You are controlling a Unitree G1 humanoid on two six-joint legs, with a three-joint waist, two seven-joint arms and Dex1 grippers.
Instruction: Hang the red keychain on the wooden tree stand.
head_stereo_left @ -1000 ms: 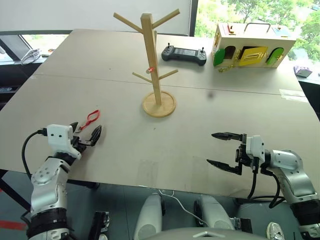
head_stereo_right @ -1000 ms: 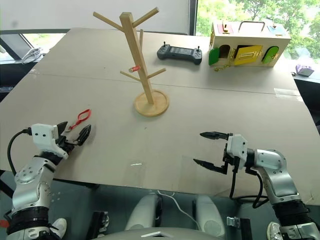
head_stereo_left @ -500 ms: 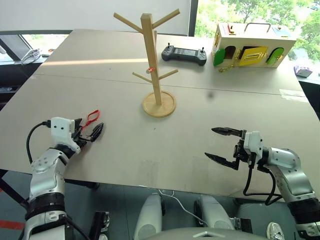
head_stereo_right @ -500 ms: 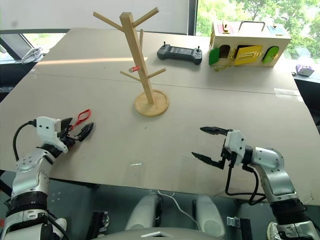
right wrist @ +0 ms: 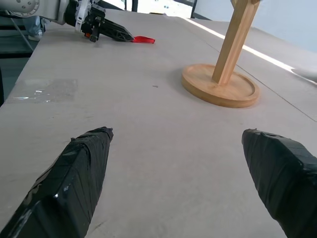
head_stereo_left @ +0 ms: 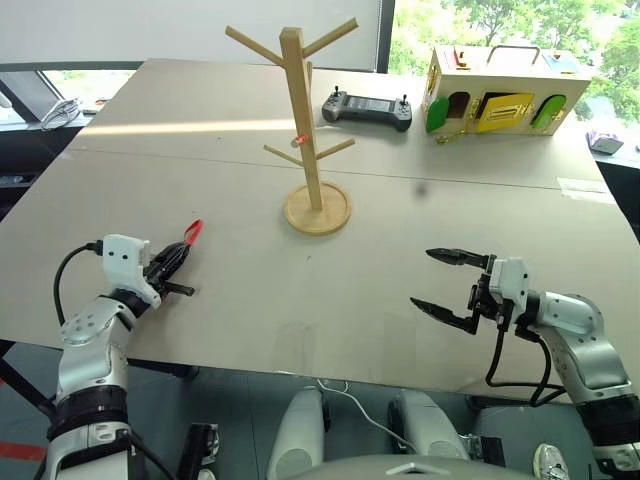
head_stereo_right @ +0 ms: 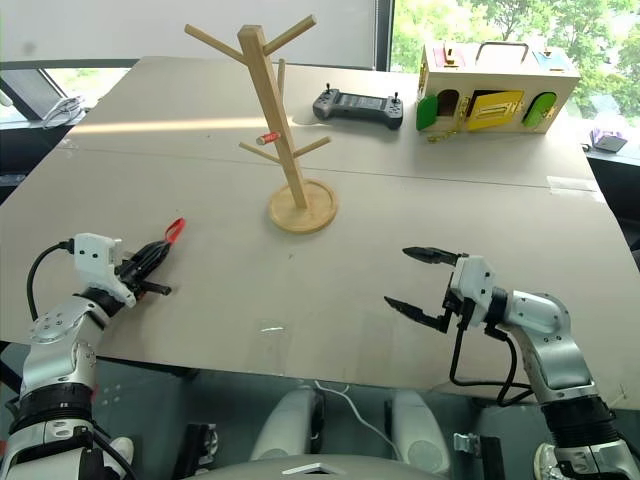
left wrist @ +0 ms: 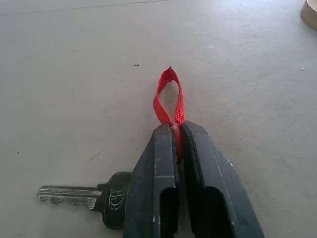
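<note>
Since a second ago, left gripper [left wrist: 178,130] has clamped the red keychain [left wrist: 168,96], left of the wooden tree stand [head_stereo_left: 314,150] on the table [head_stereo_left: 250,300]. Right gripper [head_stereo_left: 443,282] hovers right of the stand, fingers spread.

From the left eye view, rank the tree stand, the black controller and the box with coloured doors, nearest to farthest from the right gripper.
From the right gripper:
1. wooden tree stand, mid-table, toward the robot's left.
2. black controller, far side, behind the stand.
3. box with coloured doors, far right edge; close to the controller's distance, hard to separate.
</note>
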